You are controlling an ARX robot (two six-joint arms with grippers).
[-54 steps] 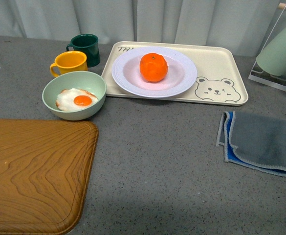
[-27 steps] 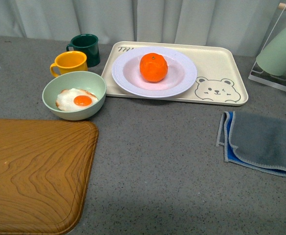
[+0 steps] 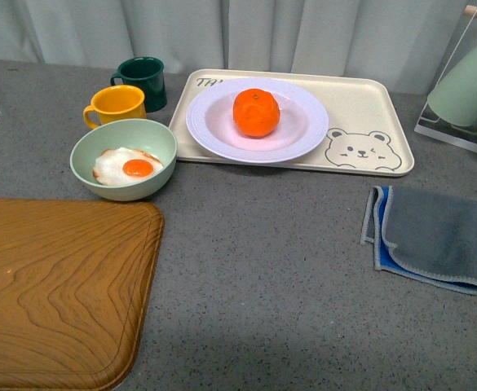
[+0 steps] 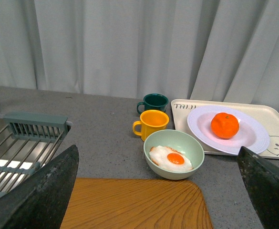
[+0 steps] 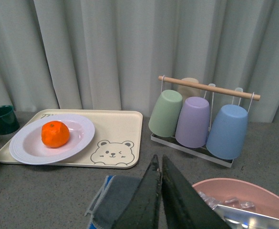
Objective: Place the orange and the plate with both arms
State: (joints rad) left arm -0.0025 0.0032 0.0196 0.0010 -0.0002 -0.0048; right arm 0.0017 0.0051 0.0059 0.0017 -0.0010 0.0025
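Sitting: one orange [image 3: 256, 112], one plate [image 3: 214, 122].

You've got no visible change in the front view across this last second: the orange [image 3: 256, 112] sits in the same spot on the plate [image 3: 303, 136], and neither arm has come into that view.

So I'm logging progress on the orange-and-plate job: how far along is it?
Done, by the look of it: the orange sits in the plate, which rests on the bear tray. In hand: nothing; the left gripper is open and empty, the right gripper shut on nothing. Whether any further move is left, I can't tell.
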